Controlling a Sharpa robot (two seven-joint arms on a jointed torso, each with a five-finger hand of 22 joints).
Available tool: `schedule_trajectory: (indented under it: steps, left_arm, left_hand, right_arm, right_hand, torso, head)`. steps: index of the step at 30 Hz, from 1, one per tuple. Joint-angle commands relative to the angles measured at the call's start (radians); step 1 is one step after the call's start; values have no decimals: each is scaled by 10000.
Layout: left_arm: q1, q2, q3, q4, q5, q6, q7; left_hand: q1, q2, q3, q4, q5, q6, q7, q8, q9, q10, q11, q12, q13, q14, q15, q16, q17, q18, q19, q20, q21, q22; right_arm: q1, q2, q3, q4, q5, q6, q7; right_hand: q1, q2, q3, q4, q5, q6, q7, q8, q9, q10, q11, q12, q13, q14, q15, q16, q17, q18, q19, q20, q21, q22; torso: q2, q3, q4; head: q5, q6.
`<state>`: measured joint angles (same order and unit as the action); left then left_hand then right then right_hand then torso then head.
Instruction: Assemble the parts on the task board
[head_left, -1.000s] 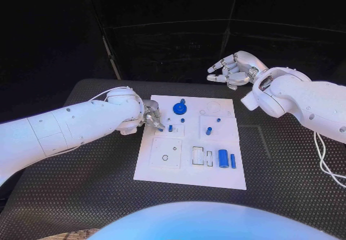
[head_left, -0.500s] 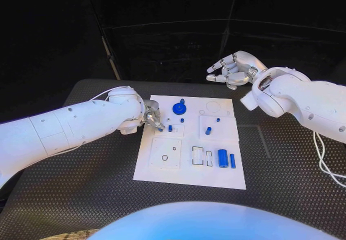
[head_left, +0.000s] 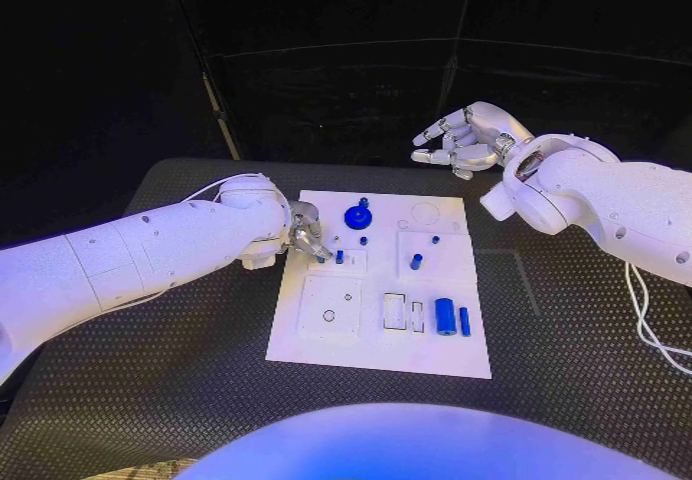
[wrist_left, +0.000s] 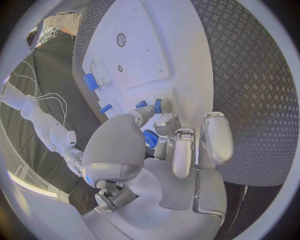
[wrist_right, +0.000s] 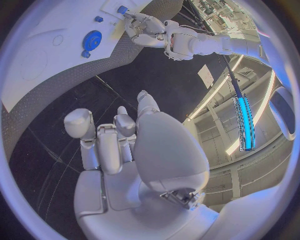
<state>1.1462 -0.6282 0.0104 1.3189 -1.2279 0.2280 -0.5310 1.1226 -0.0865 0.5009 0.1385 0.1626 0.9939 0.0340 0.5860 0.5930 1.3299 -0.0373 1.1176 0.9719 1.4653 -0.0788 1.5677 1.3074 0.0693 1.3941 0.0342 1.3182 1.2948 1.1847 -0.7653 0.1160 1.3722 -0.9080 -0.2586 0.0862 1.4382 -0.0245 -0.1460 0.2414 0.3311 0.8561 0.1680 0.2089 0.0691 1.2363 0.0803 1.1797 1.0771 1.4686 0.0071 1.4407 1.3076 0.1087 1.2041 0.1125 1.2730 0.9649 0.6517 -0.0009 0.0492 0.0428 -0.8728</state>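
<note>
The white task board lies in the middle of the table. My left hand is at its left edge, fingers curled, with thumb and fingertip pinching a small blue peg that stands upright on the board. A round blue gear sits just beyond the hand, with a tiny blue peg near it. Further right are a blue peg, a blue cylinder and a thin blue bar. My right hand hangs in the air past the board's far right corner, fingers apart and holding nothing.
The board has a square inset plate with small holes and narrow rectangular slots near the cylinder. Black textured table surrounds the board. A white cable hangs by the right arm.
</note>
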Motion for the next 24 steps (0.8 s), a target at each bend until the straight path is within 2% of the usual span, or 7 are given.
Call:
schedule_trajectory:
  steps: [1,12,18,21,24]
  left_arm:
    - [-21,26,-23,-71,-36,252,-84]
    - [-20,66,-22,-187,-36,233,-77]
    - [-22,-21,-11,-110,-38,-54,-46]
    - [-24,-72,22,-31,-40,-261,-29]
    - [-25,-121,117,48,-41,-509,-12]
  left_hand:
    - [-149,20,-119,48,0,-2,-36,-35,-20,81,17,60,30,1055,-52,31,2634,41,45,-43,69,26]
    - [-697,-45,-949,528,-5,88,-50,46,-89,129,5,128,94,1055,-66,31,2634,26,93,-63,98,100]
    - [-978,-60,-1514,878,5,113,-44,65,-139,124,11,123,80,1055,-66,31,2634,25,102,-65,90,116]
    - [-1167,-91,-1838,1125,-3,108,-36,65,-166,107,15,105,55,1055,-62,31,2634,28,98,-64,72,109]
    - [-1334,-107,-2383,1454,-6,105,-49,81,-199,103,4,109,52,1055,-73,31,2634,29,108,-73,65,122]
  right_arm:
    - [18,1,6,22,18,30,43]
    - [18,2,5,14,18,26,49]
    - [18,-2,5,14,18,27,59]
    - [17,-3,5,12,18,27,62]
    - [17,2,5,8,18,27,63]
  right_hand:
    - [17,109,-51,18,29,20,-43,36,-7,-11,-40,-15,-9,527,-67,-44,423,126,-29,-22,-66,-15]
    - [11,112,-57,21,28,19,-42,37,-7,-16,-40,-20,-17,525,-67,-50,414,128,-35,-23,-73,-26]
    - [11,112,-57,21,28,19,-42,37,-7,-16,-40,-20,-17,525,-67,-50,414,128,-35,-23,-73,-26]
    - [11,112,-57,21,28,19,-42,37,-7,-16,-40,-20,-17,525,-67,-50,414,128,-35,-23,-73,-26]
    - [-2,114,-66,29,26,14,-40,36,-9,-24,-38,-28,-27,525,-67,-51,413,130,-40,-23,-78,-36]
  torso:
    - [2,1,10]
    - [-7,-1,4]
    - [2,-8,8]
    - [-2,-12,14]
    - [-7,-1,6]
  head:
    - [-9,2]
    - [-31,2]
    - [-46,2]
    - [-63,2]
    - [-56,2]
